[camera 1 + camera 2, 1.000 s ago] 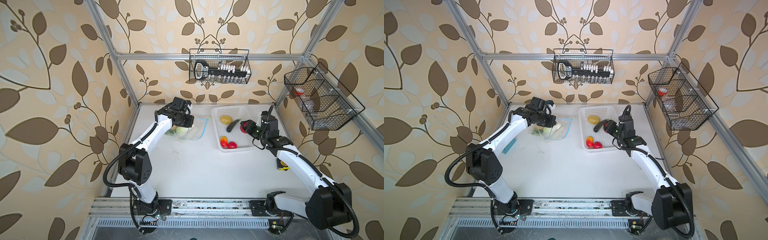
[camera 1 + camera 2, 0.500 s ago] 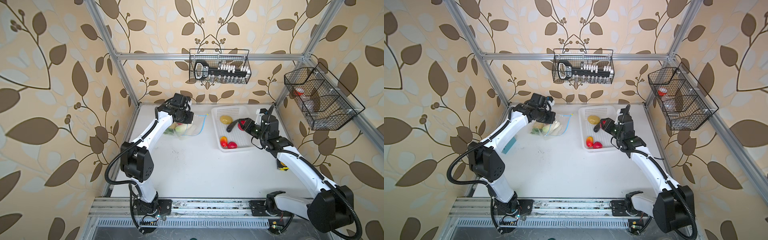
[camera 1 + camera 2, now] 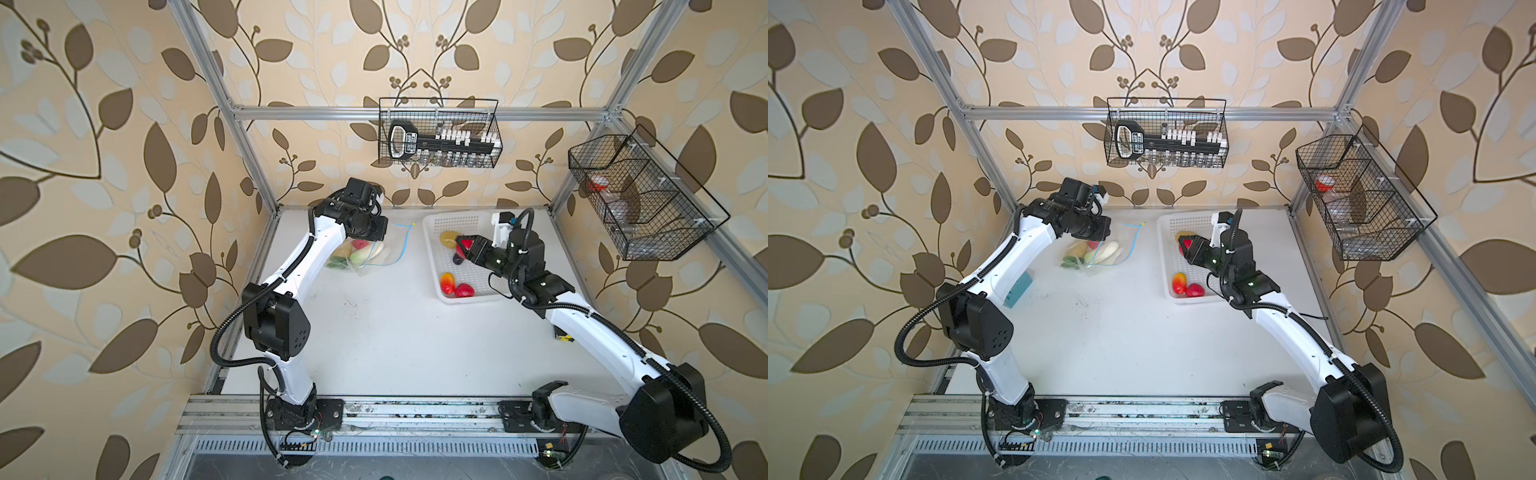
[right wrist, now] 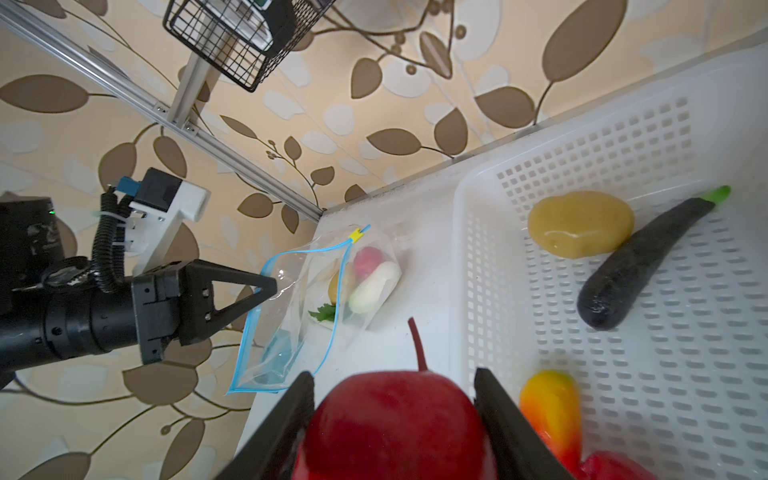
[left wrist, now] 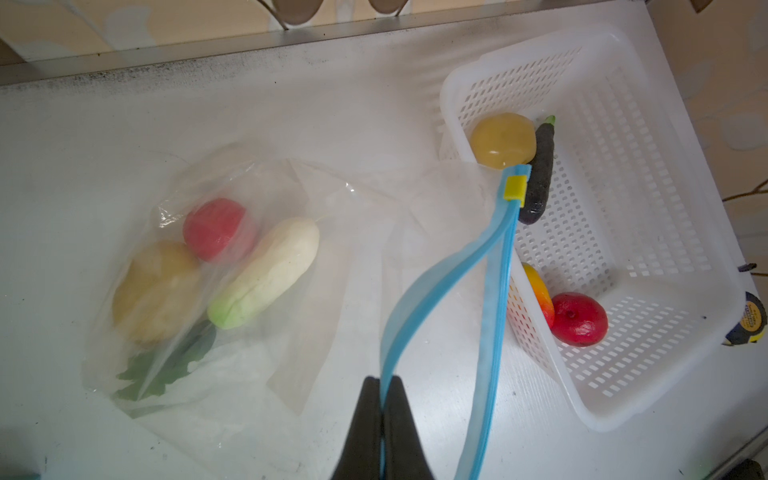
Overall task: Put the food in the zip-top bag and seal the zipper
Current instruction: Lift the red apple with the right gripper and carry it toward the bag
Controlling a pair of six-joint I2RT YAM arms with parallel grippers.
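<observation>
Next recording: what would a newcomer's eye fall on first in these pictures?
The red apple clamped in the right tool by the white basket stands out first. Next comes the left tool, shut on the blue zipper of the zip-top bag at the back of the table, holding its mouth open. Inside lie a tomato, a potato and a white-green vegetable.

Walls on three sides: beige wallpaper printed with brown and pale leaves [image 3: 124, 166]. Silver aluminium frame posts and crossbar [image 3: 332, 112] stand at the corners and across the back. Black wire basket [image 3: 440, 133] hangs from the back crossbar. Second black wire basket with compartments [image 3: 640, 199] hangs on the right side. White table [image 3: 395, 332] is faintly scuffed, with dark specks mid-surface. Grooved metal base rail [image 3: 415, 411] runs along the front edge. Light is even and diffuse.
</observation>
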